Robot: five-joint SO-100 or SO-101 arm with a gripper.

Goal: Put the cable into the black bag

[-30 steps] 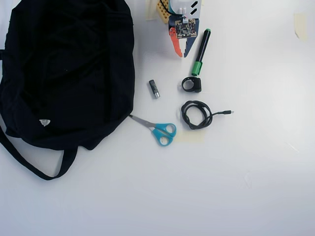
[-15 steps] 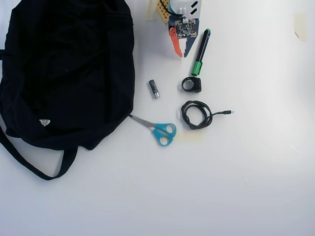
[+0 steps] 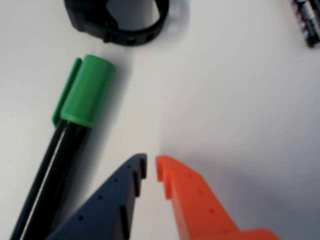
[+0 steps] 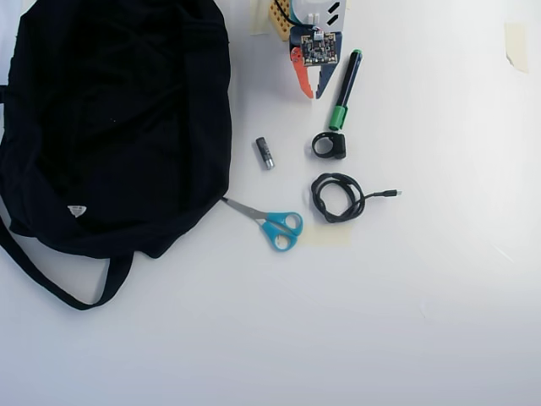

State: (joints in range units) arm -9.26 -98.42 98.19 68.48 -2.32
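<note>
Pincer (image 4: 308, 91) nearly closed, empty, well short of cable (image 4: 337, 196).
Cable lies on counter (image 4: 439, 296), away from black bag (image 4: 114, 127); ring clip (image 4: 328, 145) and marker (image 4: 345, 89) in between risk a mistaken grab.

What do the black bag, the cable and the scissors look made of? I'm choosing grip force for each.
The black bag: soft matte fabric, judging by its folds and slumped outline. The cable: thin cord with a dull black jacket, probably rubber or plastic, coiled loosely. The scissors: grey metal blades, glossy blue handles, likely plastic.
</note>
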